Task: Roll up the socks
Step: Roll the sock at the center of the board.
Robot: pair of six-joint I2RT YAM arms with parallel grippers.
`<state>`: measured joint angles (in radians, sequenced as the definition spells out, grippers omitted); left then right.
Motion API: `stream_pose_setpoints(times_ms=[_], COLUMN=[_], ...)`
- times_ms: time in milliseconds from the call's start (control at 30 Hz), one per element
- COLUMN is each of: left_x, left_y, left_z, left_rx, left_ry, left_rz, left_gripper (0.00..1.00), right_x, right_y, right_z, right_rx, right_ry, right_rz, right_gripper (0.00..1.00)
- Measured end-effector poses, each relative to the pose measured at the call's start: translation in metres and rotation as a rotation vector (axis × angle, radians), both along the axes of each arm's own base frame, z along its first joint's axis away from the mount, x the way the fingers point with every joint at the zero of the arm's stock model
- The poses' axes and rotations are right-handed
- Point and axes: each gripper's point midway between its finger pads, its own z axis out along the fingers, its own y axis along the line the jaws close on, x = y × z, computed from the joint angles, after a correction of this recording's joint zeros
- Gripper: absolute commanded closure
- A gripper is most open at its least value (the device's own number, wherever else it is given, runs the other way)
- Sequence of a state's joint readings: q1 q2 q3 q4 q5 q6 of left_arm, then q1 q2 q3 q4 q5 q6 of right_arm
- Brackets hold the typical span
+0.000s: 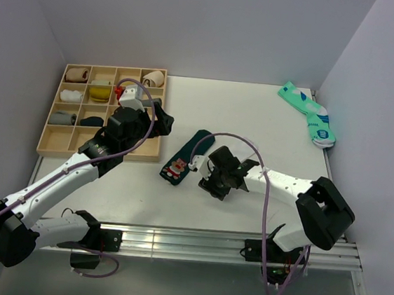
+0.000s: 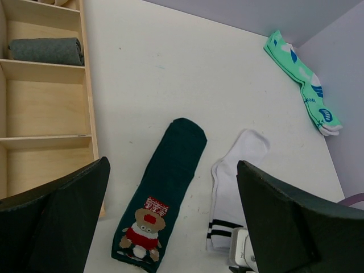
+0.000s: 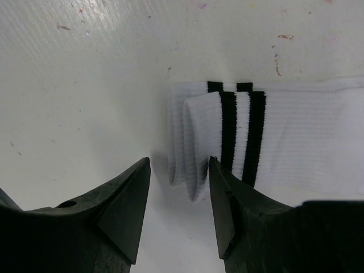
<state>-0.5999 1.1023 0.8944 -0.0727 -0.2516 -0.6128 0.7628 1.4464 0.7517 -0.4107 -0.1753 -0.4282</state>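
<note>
Green sock (image 2: 170, 182), with a red-and-white reindeer figure by its cuff, lies on the counter (image 2: 170, 68) just beside the black-striped white sock (image 2: 233, 176). Left tool (image 2: 172, 164) hangs above, released wide. Right tool (image 3: 179, 162) sits at the white cuff, released, grasping nothing.

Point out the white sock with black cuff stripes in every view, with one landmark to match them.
Top external: mostly hidden under the right gripper, beside the dark green sock; hard to pick out.
Left wrist: white sock lower centre, right of the dark green sock.
Right wrist: right half, cuff end just ahead of the gripper.
Landmark: black cuff stripes, in both wrist views.
</note>
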Motion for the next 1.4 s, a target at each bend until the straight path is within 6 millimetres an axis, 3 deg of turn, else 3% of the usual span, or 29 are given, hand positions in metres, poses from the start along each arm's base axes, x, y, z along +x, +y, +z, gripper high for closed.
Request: stream_pose_setpoints(times_ms=[233, 500, 633, 833, 1033, 1233, 1400], left_x=[0.000, 0.000, 0.000, -0.002, -0.016, -0.023, -0.029], left_y=[0.000, 0.000, 0.000, 0.000, 0.005, -0.002, -0.022], left_z=[0.000, -0.001, -0.003, -0.023, -0.054, -0.057, -0.058], left_rx=[0.001, 0.004, 0.005, 0.009, -0.001, -0.050, -0.084], left_ry=[0.000, 0.000, 0.001, 0.009, 0.005, -0.053, -0.112], left_rz=[0.000, -0.001, -0.001, -0.007, -0.031, -0.085, -0.207], left_gripper=[0.00, 0.00, 0.01, 0.15, 0.21, 0.34, 0.41], right_x=[0.000, 0.008, 0.010, 0.007, 0.002, 0.011, 0.016], right_y=[-0.002, -0.002, -0.001, 0.001, -0.004, -0.008, -0.002], right_z=[-0.006, -0.009, -0.009, -0.006, -0.002, 0.014, 0.020], right_rx=[-0.020, -0.038, -0.040, -0.010, 0.059, 0.161, 0.226], right_ry=[0.009, -0.015, -0.030, -0.006, 0.089, 0.184, 0.315], right_rz=[-0.008, -0.020, -0.019, 0.006, 0.006, -0.015, -0.007], right_gripper=[0.51, 0.73, 0.78, 0.83, 0.86, 0.89, 0.90])
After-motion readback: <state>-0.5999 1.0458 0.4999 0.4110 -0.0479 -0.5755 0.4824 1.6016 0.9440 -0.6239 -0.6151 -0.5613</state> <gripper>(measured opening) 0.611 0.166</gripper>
